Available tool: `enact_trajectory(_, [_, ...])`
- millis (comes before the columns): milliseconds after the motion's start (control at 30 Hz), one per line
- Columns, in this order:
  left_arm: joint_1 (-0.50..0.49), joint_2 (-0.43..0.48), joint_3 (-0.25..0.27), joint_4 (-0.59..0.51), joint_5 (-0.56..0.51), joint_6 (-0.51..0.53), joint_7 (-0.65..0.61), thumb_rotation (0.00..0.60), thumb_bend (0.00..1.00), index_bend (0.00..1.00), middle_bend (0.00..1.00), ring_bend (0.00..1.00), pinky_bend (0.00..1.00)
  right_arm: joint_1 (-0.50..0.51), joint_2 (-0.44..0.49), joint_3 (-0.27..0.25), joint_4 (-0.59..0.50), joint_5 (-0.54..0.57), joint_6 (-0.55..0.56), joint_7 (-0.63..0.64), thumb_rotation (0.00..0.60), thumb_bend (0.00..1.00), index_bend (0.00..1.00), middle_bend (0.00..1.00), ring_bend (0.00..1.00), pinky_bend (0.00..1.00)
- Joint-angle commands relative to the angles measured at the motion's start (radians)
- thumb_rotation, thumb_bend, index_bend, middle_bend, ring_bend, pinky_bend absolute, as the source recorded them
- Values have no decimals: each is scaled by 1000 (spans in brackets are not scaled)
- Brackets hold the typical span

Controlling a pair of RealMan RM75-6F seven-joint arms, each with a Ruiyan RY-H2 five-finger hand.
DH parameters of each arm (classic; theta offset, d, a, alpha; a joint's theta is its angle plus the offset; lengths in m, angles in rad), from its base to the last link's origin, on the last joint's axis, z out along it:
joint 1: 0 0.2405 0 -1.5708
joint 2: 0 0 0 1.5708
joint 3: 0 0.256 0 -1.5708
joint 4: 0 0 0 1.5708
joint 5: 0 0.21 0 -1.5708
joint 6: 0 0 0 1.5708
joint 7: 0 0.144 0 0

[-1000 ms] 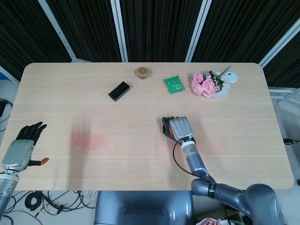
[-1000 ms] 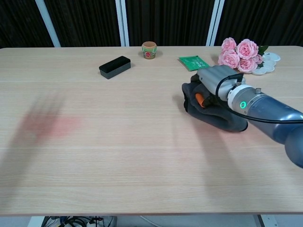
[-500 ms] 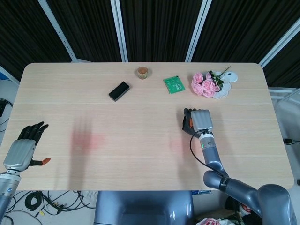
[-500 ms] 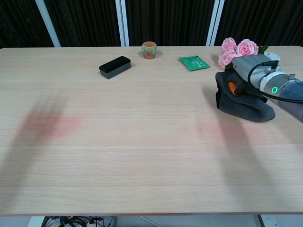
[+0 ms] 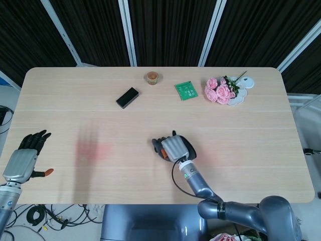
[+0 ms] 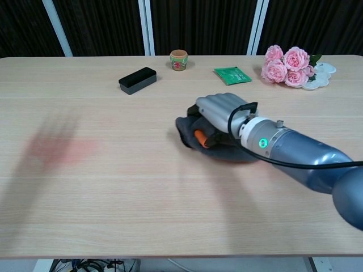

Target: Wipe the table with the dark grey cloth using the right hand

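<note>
The dark grey cloth lies crumpled on the wooden table near its middle, mostly under my right hand. That hand presses flat on top of the cloth, fingers curled over its left edge. My left hand hovers over the table's left front corner, fingers spread and holding nothing; only the head view shows it.
Along the far side stand a black box, a small brown pot, a green card and pink flowers on white doilies. A faint reddish stain marks the table's left part.
My right hand has swept the cloth from the right part of the table, near the flowers, back left to the middle. The left hand has barely moved.
</note>
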Motion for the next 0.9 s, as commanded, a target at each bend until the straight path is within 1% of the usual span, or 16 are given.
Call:
enact_trajectory(33, [0,0,0,1,1,0,-2,600,0,0,0,0,0,14,-29,-17,-52,-47,16,21,600,611,702,580,593,720])
enact_trajectory(167, [0,3,0,-1,2,1,-5,600,0,0,0,0,0,24,-49,-25,-88,-72,19,24,600,610,702,580,593,720])
enact_trajectory(333, [1,5,-2,0,3,4,-11,600,0,0,0,0,0,27,-70,-24,-68,-55,15,13,600,611,702,580,593,719])
enact_trajectory(500, [1,7,-2,1,1,2,-14,600,0,0,0,0,0,24,-75,-20,10,-26,14,-15,600,610,702,580,593,719])
enact_trajectory(633, [0,7,-1,-1,2,1,-13,600,0,0,0,0,0,13,-62,-4,72,1,24,-20,600,611,702,580,593,719])
enact_trajectory(900, [1,5,4,-7,7,2,-2,600,0,0,0,0,0,-24,0,26,147,55,49,-28,600,610,702,580,593,719])
